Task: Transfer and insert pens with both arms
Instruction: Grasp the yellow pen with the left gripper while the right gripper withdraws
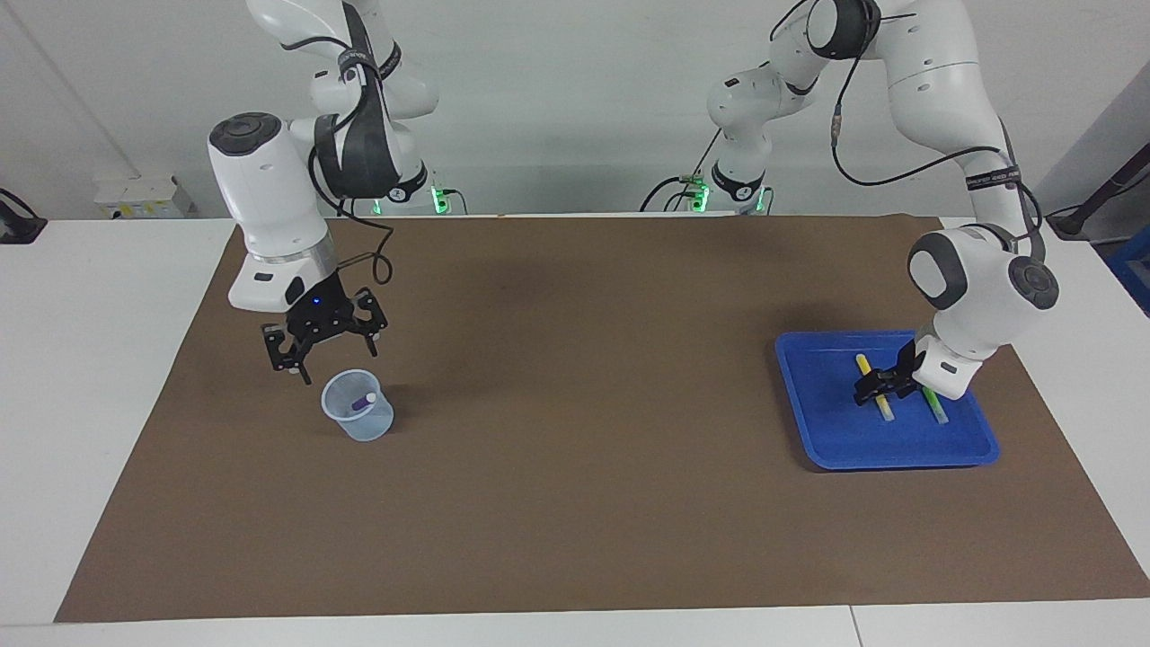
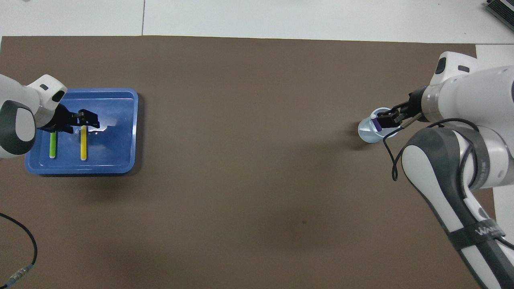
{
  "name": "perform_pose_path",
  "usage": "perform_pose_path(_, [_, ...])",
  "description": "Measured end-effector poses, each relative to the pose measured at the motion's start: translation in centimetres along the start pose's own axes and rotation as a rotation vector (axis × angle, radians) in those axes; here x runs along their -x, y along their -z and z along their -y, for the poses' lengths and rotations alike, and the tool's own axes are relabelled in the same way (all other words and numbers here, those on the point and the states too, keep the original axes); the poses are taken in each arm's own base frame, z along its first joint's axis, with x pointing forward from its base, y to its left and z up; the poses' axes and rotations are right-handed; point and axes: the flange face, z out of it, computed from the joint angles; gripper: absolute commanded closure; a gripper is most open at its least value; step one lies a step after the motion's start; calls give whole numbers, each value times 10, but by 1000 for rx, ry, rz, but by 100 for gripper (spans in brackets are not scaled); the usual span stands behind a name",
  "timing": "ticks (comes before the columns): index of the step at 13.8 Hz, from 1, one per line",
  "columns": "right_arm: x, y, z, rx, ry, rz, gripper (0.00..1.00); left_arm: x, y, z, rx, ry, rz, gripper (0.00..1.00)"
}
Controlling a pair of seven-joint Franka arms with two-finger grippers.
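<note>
The purple pen (image 1: 363, 403) stands tilted inside a clear plastic cup (image 1: 358, 418) toward the right arm's end of the table. My right gripper (image 1: 334, 359) hangs open and empty just above the cup; in the overhead view the gripper (image 2: 387, 119) partly covers the cup (image 2: 367, 134) and purple pen (image 2: 376, 123). The yellow pen (image 1: 876, 391) and green pen (image 1: 934, 406) lie side by side in the blue tray (image 1: 835, 440). My left gripper (image 1: 885, 382) is low in the tray, open, astride the yellow pen (image 2: 83, 144) near one end. The green pen (image 2: 52, 145) lies beside it.
The blue tray (image 2: 120, 120) sits toward the left arm's end of a brown mat (image 1: 575, 449) that covers most of the white table. A black cable (image 2: 24, 241) hangs in the air from the left arm.
</note>
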Motion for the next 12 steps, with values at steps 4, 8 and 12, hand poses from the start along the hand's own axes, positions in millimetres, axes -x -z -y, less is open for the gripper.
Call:
perform_pose_path(4, [12,33,8,-123,-123,-6,0,3,-6,0,0,0,-7,27])
perform_pose_path(8, [27,63,20,-164,-275,53,0,7,-12,0,-2,-9,7,43])
perform_pose_path(12, [23,84,54,-175,-358,70,0,8,-10,1,-10,-27,4,69])
